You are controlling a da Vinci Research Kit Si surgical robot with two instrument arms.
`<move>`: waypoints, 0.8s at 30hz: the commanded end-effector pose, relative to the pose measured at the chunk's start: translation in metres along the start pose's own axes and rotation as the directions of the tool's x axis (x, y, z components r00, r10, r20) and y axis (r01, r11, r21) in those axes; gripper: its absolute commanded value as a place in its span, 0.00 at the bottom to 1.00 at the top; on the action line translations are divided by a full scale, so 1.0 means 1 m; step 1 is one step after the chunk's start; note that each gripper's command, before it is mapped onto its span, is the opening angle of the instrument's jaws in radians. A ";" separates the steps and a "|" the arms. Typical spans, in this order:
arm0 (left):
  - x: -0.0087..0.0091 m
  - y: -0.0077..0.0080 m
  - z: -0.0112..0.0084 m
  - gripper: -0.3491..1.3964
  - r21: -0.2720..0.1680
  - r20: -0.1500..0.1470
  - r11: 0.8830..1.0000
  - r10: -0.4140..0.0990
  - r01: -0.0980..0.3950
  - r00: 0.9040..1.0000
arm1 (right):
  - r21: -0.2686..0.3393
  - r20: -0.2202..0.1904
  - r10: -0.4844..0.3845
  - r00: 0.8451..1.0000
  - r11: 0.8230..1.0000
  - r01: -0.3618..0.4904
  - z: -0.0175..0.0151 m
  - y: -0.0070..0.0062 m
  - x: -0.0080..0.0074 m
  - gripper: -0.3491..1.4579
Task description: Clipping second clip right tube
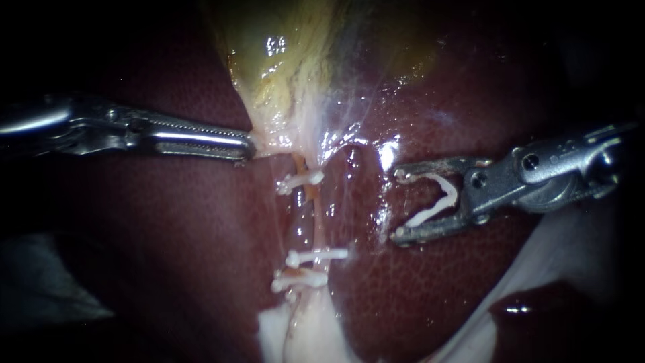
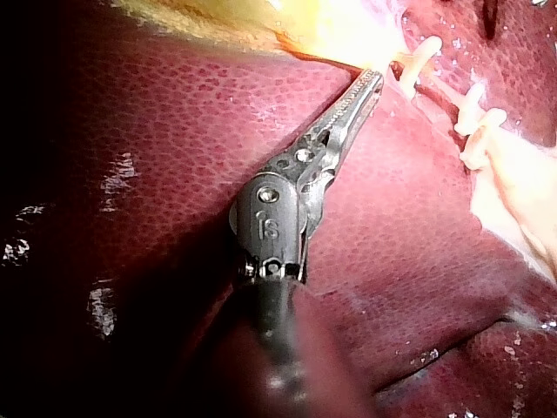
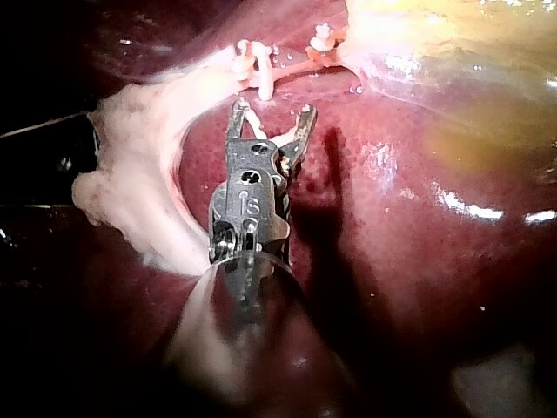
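The right instrument (image 1: 399,206) had its jaws spread wide, with an open white clip (image 1: 424,216) seated between them, one leg against each jaw. It hung just right of the tubes without touching them. The right tube (image 1: 323,225), a thin pale strand running far to near over the liver (image 1: 437,289), lay between the jaw tips and the orange left tube (image 1: 307,195). It looked soft, wet and slippery, and likely to tear if dragged. The clip would best straddle its bare stretch squarely, between the far clip (image 1: 300,180) and the middle clip (image 1: 317,256), with the tube's whole width inside the legs. A third clip (image 1: 297,280) sat just nearer. Which tube each of these crossed I could not tell. Further left, the left instrument (image 1: 250,144) had its jaws pressed together on pale tissue at the neck of the gallbladder (image 1: 289,60), which seemed to draw the strands taut.
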 end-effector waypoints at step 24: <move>0.0056 0.0028 -0.0075 0.00 0.013 -0.051 1.000 0.012 -0.011 0.999 | 0.058 -0.009 0.037 0.999 0.998 -0.037 0.0030 0.0003 0.0005 0.47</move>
